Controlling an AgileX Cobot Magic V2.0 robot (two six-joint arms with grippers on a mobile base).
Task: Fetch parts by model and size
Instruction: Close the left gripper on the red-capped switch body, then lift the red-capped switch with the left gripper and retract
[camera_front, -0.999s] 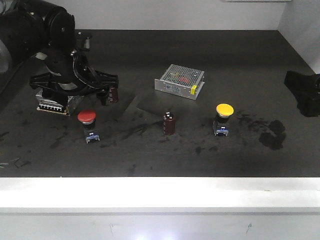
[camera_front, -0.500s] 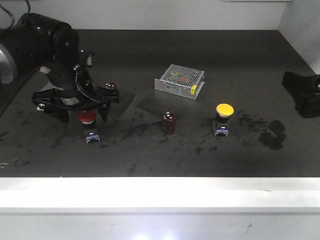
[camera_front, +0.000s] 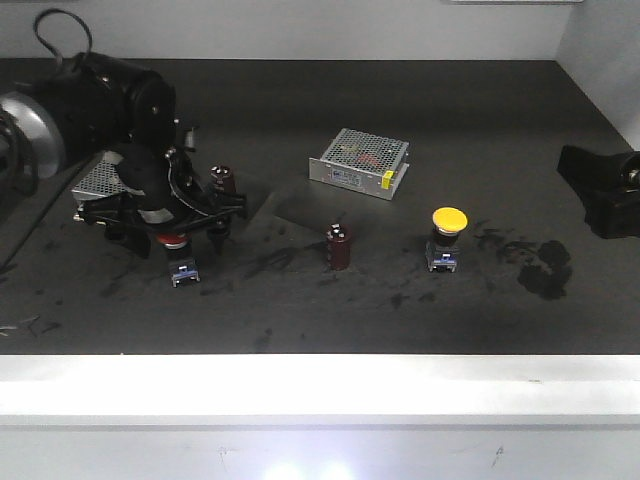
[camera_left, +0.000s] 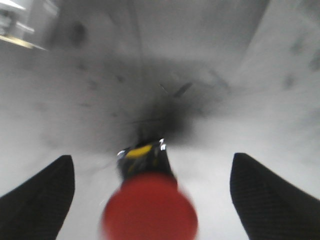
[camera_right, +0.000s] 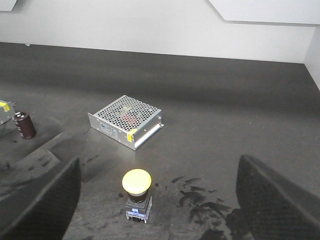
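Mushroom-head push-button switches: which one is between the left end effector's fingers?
The red-capped push-button switch: it stands inside the open left end effector, whose fingers are clear of it on both sides. The yellow-capped push-button switch stands alone, with nothing around it.

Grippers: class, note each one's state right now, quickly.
Left gripper: open, straddling the red-capped switch, not gripping it.
Right gripper: open, holding nothing.

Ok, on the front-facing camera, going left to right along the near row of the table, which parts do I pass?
red push-button switch → maroon capacitor → yellow push-button switch
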